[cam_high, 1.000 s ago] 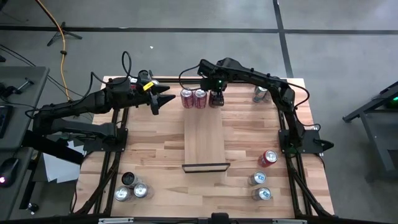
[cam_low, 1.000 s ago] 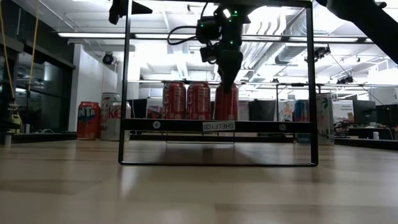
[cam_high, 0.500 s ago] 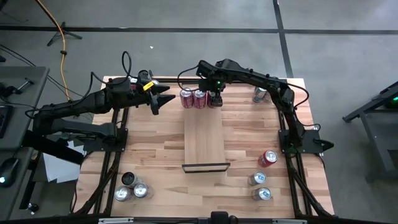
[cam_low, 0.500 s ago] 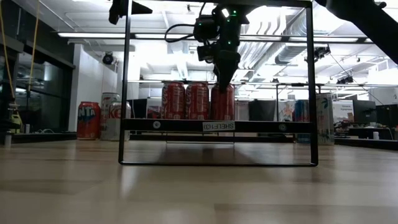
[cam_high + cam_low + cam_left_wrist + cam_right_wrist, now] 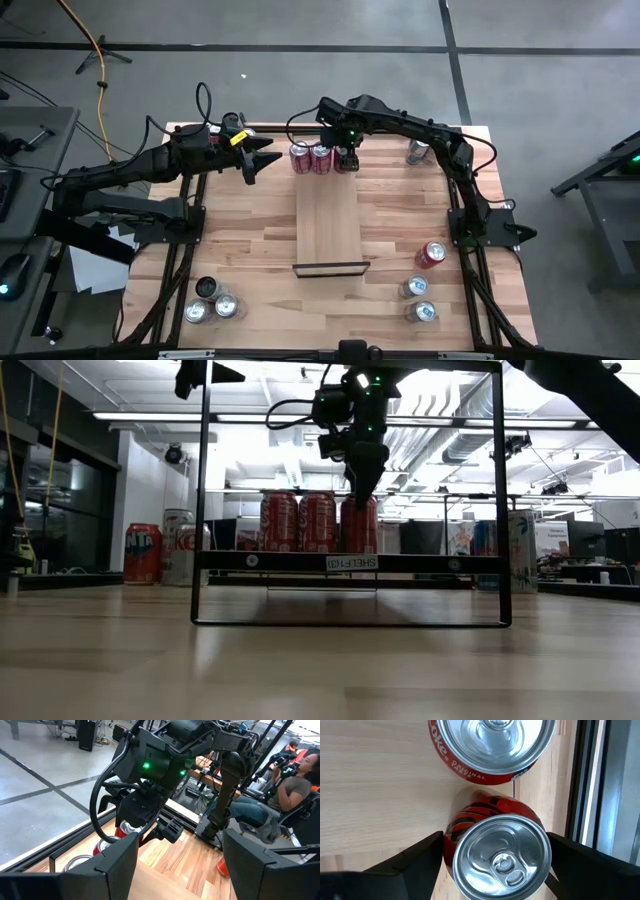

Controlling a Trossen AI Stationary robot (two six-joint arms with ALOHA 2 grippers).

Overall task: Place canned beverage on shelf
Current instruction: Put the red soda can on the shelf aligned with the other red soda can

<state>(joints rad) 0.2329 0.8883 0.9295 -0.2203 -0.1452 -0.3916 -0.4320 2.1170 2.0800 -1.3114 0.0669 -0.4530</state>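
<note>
Can (image 5: 497, 852) stands on shelf (image 5: 330, 215), right gripper (image 5: 492, 865) seemingly clamped around it.

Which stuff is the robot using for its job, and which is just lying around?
Job: shelf; can under the right pincer; two cans beside it.
Lying about: front-left cans; front-right cans; back-right can; idle left pincer.

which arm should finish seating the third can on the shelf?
Right. Its gripper is already over the third red can at the shelf far end, fingers either side of it. The left gripper hangs open off to the side, holding nothing.
</note>
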